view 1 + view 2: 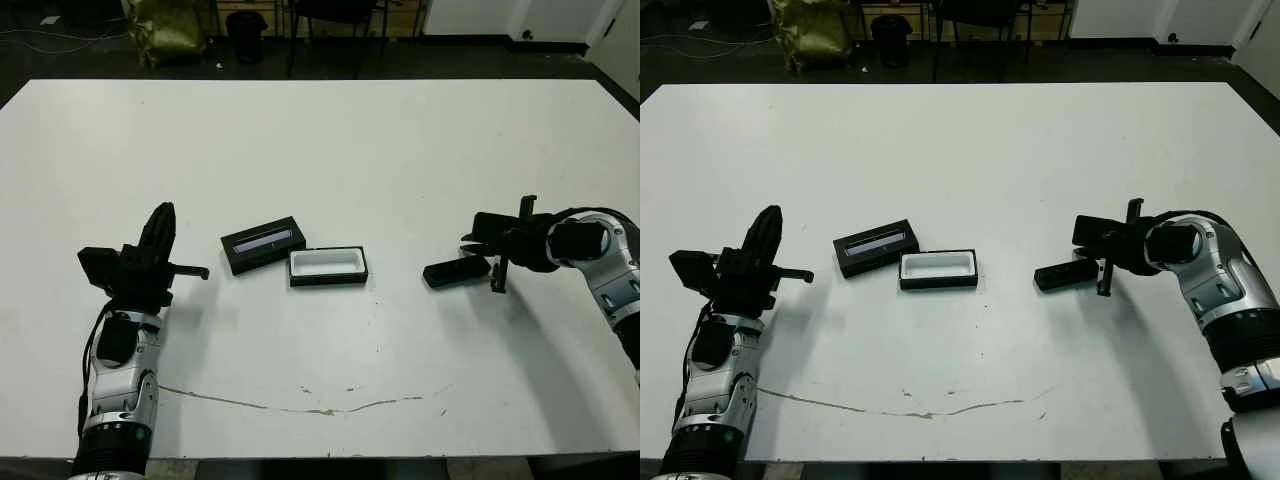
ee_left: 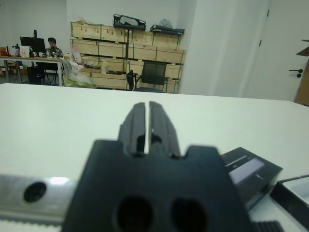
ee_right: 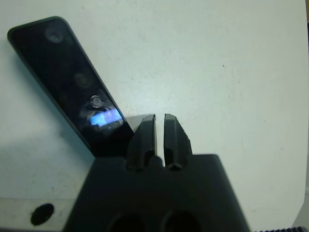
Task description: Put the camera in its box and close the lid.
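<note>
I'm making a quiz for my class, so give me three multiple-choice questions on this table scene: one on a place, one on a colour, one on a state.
1. Where is the camera?
A. In the box
B. On the table by the right tool
C. On the lid

2. What colour lines the box?
A. White
B. Red
C. Black

3. How is the box?
A. Closed
B. Open and empty
C. Open with the camera inside

Key: B, the camera lies on the table near the right tool. A, the inside shows white. B, the lid lies beside it and nothing is inside.

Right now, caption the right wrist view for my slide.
Right tool, fingers shut, hovers beside the camera lying on the white table.
</note>
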`<action>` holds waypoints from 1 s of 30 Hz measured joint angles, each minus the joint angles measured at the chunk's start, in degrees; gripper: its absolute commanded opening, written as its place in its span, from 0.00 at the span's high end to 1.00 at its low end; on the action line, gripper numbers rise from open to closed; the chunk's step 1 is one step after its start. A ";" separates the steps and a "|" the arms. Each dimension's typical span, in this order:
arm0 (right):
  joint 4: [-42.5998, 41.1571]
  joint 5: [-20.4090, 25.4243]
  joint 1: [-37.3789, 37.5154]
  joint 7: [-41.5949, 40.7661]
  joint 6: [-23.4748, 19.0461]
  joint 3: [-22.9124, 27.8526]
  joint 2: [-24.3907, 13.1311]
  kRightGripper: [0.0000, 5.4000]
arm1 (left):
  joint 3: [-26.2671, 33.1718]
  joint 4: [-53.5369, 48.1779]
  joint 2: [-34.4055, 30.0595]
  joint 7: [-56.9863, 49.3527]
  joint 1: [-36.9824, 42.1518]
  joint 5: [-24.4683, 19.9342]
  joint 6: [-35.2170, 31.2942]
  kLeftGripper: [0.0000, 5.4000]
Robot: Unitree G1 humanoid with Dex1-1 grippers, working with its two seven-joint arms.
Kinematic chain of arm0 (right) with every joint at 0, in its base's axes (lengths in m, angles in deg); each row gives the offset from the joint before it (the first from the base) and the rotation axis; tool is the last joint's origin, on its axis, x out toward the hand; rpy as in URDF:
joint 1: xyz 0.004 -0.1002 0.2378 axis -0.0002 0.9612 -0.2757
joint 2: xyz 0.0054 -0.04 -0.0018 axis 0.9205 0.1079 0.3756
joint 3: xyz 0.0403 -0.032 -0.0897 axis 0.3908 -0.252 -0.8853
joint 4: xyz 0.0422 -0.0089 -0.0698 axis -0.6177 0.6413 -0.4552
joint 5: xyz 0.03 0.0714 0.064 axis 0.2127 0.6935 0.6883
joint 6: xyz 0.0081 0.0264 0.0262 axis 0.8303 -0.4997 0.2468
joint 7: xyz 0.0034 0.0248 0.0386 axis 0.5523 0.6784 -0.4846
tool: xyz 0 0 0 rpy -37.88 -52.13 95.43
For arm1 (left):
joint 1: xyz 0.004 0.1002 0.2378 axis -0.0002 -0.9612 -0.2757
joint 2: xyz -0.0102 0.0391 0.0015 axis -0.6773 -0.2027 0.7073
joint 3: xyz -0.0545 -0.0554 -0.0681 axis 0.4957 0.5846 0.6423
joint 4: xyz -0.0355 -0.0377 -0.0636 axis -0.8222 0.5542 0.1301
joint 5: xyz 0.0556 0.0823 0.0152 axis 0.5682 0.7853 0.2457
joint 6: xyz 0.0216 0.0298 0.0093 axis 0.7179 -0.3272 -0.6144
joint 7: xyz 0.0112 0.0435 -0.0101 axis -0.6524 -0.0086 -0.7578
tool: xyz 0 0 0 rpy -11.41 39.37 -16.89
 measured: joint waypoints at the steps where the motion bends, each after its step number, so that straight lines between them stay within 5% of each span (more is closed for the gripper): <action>1: 0.03 -0.02 0.00 -0.13 -0.02 0.00 0.00 1.00 | 0.00 0.01 0.00 -0.01 0.00 0.03 0.03 1.00; 13: -10.09 -1.24 2.08 -5.31 -7.95 -0.18 -2.50 1.00 | 0.05 0.30 0.01 0.00 -0.06 -0.04 0.62 1.00; 30: -17.52 0.87 3.99 -10.16 -11.96 0.03 -3.66 1.00 | 0.10 0.49 0.03 -0.25 -0.11 -0.08 0.62 1.00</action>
